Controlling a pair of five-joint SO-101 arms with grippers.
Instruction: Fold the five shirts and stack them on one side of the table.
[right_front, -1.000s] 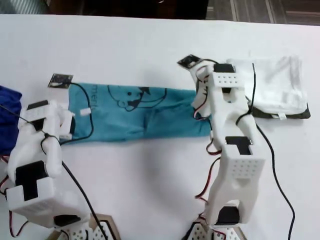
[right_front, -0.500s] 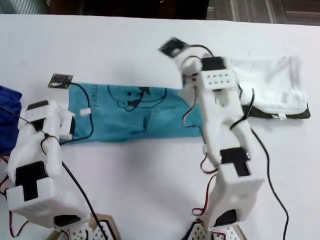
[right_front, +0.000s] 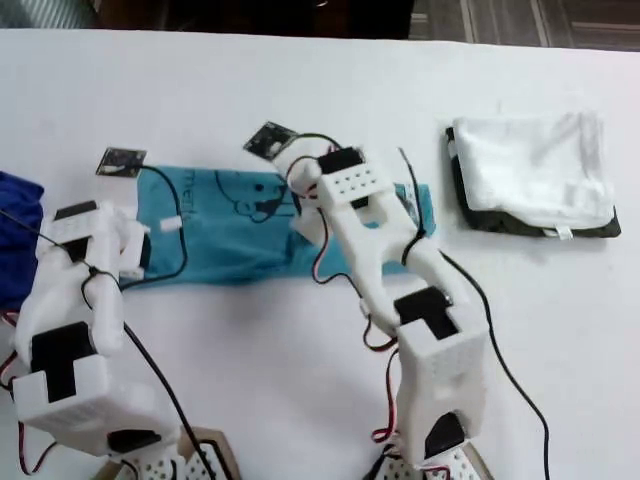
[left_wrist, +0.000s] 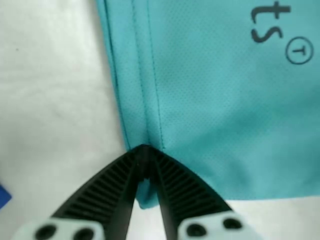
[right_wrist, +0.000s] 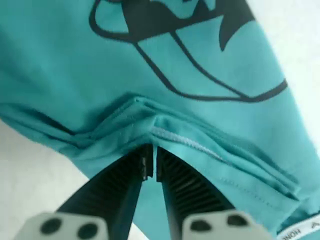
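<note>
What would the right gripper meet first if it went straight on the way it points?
The teal shirt: the right gripper is shut on its bunched edge, and ahead lies more of that shirt, likely its black print.

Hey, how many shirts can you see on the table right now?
4. A teal shirt lies centrally; a white shirt sits folded at the right on a dark shirt; a blue shirt is at the left edge. Another may be hidden in the stack.

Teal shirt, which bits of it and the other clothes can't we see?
High view: the teal shirt's drawing is partly hidden by the right arm.
High view: the blue cloth is cut off by the edge.
High view: the dark cloth lies mostly under the white shirt.
</note>
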